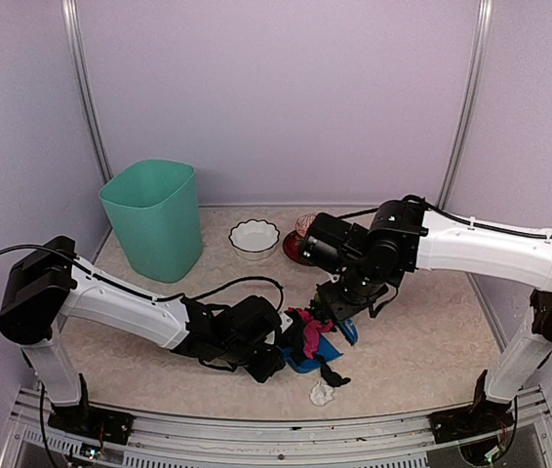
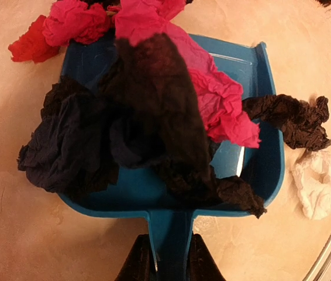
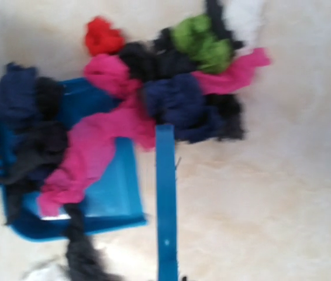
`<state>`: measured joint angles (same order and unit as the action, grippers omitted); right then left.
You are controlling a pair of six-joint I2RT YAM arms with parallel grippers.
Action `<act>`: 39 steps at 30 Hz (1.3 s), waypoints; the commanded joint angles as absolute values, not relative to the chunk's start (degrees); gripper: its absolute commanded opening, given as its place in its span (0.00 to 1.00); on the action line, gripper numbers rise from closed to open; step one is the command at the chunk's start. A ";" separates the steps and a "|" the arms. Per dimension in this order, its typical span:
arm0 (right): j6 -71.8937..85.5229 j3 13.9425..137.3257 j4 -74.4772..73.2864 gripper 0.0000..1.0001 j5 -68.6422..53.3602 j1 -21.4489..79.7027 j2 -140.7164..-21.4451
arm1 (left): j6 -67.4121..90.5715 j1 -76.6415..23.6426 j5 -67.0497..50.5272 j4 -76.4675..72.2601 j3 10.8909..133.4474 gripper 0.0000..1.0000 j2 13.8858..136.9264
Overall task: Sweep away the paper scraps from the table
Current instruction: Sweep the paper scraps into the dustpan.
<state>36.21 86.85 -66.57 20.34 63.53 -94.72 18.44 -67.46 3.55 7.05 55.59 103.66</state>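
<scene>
1. The left gripper (image 2: 168,257) had its two fingers pinched nearly together on the stem of the blue dustpan (image 2: 235,64). The pan seemed to lie flat on the table (image 2: 25,234), mouth turned away from the arm, so that litter could slide in rather than under.
2. The right gripper (image 1: 339,312) was closed tight on the handle of the small hand brush (image 3: 165,193), which pointed into the heap at the pan's mouth (the right spot, I thought, for pushing things toward the pan).
3. Some of the paper scraps (image 2: 154,99) lay piled in the pan: black and navy wads with a pink sheet draped over them.
4. Some sat outside it on the table:
   - a red wad (image 2: 31,44) just past the mouth
   - a green wad (image 3: 200,38) in the heap beyond
   - a black strip (image 2: 288,120) touching the pan's right wall
   - a white wad (image 2: 319,184) just beside that strip, near the front rail
5. A teal bin (image 1: 154,219) stood well apart at the left rear, probably where the load was meant to go.
</scene>
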 commanded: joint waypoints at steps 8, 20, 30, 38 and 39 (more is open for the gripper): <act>25.27 81.87 -59.53 0.00 27.82 52.86 -89.98 | 20.83 -65.65 6.31 12.72 54.83 0.00 103.86; 15.69 72.64 -41.83 0.00 17.57 46.14 -96.50 | 22.14 -64.94 6.92 15.52 56.66 0.00 104.38; 13.61 72.56 -38.68 0.00 15.30 46.23 -99.64 | 22.51 -63.95 7.09 16.67 57.20 0.00 104.72; 13.56 79.34 -44.97 0.00 25.86 46.21 -99.94 | 22.62 -63.54 7.30 17.78 57.32 0.00 104.70; 13.53 80.09 -45.23 0.00 26.75 46.23 -99.79 | 22.65 -63.47 7.23 17.88 57.46 0.00 104.68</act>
<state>14.02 76.12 -42.72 20.84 46.48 -99.22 21.28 -64.55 5.43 11.66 57.39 103.66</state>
